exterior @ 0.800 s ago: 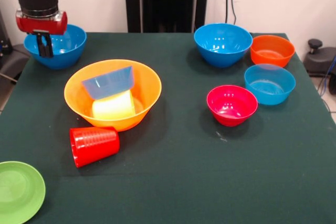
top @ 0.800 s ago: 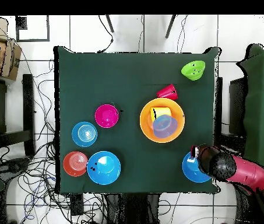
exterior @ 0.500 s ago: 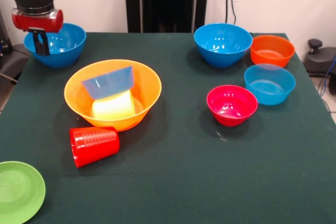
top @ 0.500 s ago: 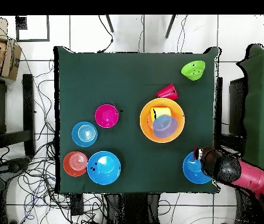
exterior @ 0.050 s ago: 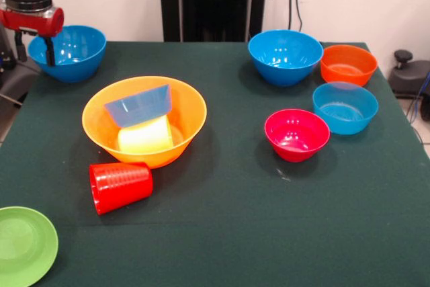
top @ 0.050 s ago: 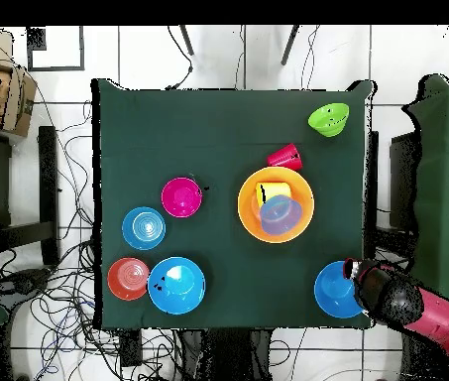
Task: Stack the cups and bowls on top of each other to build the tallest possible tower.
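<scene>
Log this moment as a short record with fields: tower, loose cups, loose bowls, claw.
tower: big yellow-orange bowl holding the yellow cup on its side and a pale blue bowl tilted
loose cups: red cup on its side beside the tower
loose bowls: two deep blue bowls, orange bowl, pale blue bowl, pink-red bowl, green bowl
claw: claw at the far deep blue bowl's rim

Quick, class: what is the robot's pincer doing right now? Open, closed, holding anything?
Pincer: at the rim of the deep blue bowl in the table's corner; open, not gripping that rim.
</scene>
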Action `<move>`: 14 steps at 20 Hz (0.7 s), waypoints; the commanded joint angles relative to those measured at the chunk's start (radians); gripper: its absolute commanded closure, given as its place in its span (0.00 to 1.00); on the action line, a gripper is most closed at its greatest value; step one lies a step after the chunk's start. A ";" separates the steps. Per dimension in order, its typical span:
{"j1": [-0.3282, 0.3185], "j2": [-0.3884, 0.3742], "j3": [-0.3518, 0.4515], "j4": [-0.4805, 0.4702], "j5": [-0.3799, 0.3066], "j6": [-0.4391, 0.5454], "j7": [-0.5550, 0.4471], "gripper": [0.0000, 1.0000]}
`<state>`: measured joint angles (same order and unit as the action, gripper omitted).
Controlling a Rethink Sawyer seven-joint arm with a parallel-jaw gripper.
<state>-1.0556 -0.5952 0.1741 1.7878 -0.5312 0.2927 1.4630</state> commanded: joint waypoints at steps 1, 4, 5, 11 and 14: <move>0.040 0.008 0.015 0.041 0.030 -0.043 0.160 0.00; 0.042 0.012 0.011 0.040 0.024 -0.053 0.155 0.00; 0.036 0.011 0.020 0.044 0.023 -0.059 0.150 0.00; 0.042 -0.003 0.019 0.045 0.018 -0.044 0.137 0.00; 0.055 -0.027 0.004 0.059 0.017 -0.054 0.153 0.00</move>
<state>-1.0511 -0.5997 0.1624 1.7910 -0.5306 0.2878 1.4630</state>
